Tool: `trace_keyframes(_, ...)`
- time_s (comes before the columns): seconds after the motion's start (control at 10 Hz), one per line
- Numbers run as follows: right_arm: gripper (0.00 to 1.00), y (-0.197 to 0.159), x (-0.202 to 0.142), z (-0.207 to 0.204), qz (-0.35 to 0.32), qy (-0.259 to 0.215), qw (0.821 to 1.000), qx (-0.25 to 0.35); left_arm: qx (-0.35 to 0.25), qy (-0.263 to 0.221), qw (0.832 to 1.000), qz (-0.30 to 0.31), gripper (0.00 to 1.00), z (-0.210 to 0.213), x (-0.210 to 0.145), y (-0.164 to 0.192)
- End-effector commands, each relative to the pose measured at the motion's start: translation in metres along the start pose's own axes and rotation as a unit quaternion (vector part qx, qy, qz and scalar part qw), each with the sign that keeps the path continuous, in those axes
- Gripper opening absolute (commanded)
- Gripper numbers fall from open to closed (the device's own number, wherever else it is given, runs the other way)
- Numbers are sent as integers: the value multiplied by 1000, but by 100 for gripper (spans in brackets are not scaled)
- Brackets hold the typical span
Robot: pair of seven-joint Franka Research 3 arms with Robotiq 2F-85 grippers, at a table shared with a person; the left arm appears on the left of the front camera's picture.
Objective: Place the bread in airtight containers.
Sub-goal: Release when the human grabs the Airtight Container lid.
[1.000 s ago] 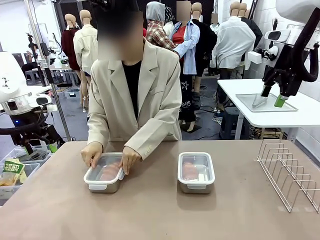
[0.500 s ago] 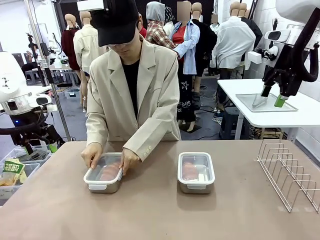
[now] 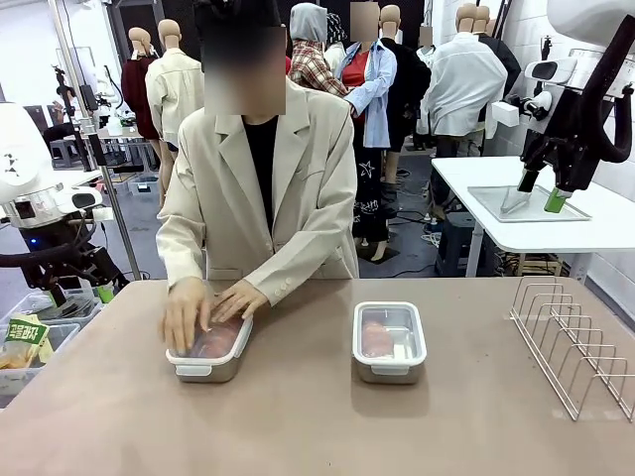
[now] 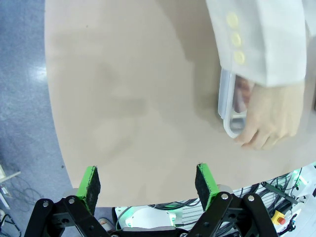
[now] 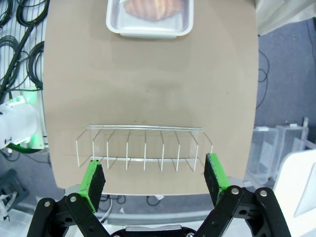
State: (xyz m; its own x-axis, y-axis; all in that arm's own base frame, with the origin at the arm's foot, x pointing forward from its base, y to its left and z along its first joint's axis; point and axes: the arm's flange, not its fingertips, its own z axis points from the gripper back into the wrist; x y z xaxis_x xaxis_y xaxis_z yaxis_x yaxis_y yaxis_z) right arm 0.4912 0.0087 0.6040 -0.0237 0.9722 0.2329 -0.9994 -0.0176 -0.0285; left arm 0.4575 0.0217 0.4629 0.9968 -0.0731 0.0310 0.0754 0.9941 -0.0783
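I count two lidded steel containers [image 3: 390, 342] on the table [image 3: 298, 426], one croissant [image 3: 376, 338] each; person's hands [image 3: 185, 312] press the left lid. One wire rack [image 3: 573, 352]. Left gripper [image 4: 148, 181] and right gripper [image 5: 154, 180] both spread, empty. Legible print: '곡물과자' on the bag at far left.

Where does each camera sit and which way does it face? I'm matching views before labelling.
Front: fixed between the arms, facing the person across the table; both arms at the edges.
Left wrist: above the table, looking down past the open left gripper at the person's hand on the left container.
Right wrist: looking down past the open right gripper at the wire rack and right container.
Shared: front shows both containers.
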Motion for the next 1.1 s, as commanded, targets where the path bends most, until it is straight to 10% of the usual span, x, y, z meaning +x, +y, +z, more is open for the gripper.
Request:
trace_keyframes(0.0,100,2,-1,2,-1,3,1000,4,4,0,1000,0,100,2,1,0)
trace_keyframes(1.0,100,2,-1,2,-1,3,1000,4,4,0,1000,0,100,2,1,0)
